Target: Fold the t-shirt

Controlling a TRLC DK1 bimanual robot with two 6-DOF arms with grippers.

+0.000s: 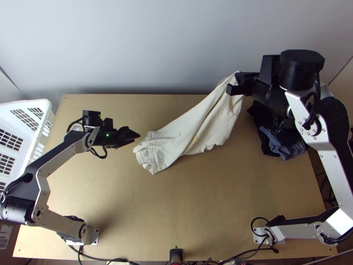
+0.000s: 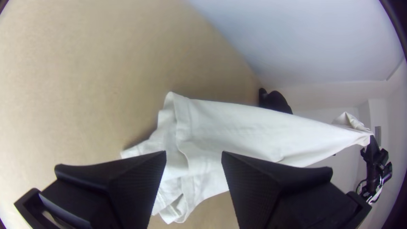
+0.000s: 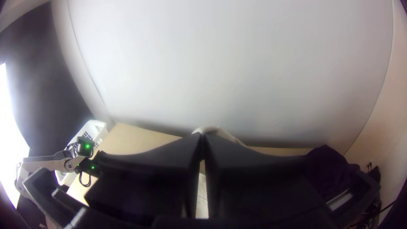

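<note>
- One end of the shirt (image 1: 194, 128) is held up near the table's (image 1: 189, 216) far edge, pinched in the closed right gripper (image 3: 202, 135); the other end lies on the wood, rumpled and overlapping.
- The left gripper (image 2: 194, 153) is spread wide just beside that low end, with nothing held.
- With a single pinch bearing the raised part, a slip could be caused by a firm tug from below, and the cloth would be dropped in a heap.
- If the jaws of the left gripper are closed on the low end as it lies, several layers could be caught at once and creases fixed into the fold.
- Because the cloth is hung aslant, a twist could be laid down unless both ends are squared first.
- If it is swung too far toward the dark cloths (image 1: 284, 148), they could be snagged or covered.
- If it is lowered where it is held, part could be draped past the far edge.
</note>
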